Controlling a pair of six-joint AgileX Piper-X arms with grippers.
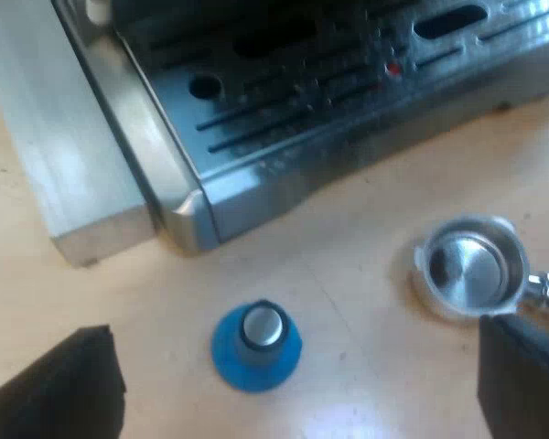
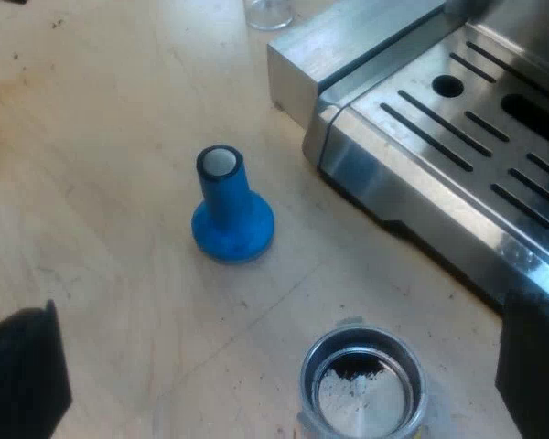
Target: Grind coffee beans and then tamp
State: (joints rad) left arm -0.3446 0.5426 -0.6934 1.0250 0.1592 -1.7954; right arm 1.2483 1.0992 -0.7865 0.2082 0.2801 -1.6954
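Well, the left gripper point(image 1: 293, 327) hangs spread and empty over the desk point(image 1: 366, 210), the blue tamper point(image 1: 256, 343) upright at its twelve o'clock, the metal holder point(image 1: 467, 270) at two o'clock by one finger point(image 1: 522, 375). The right gripper point(image 2: 279, 306), likewise spread and empty, has the holder's basket point(image 2: 361, 389) between its fingers, espresso machine point(image 2: 457, 137) at one o'clock. I'd judge the holder rigid, weighty and slick round the rim, so better taken by its handle point(image 1: 547, 291); the tamper by its narrow stem.
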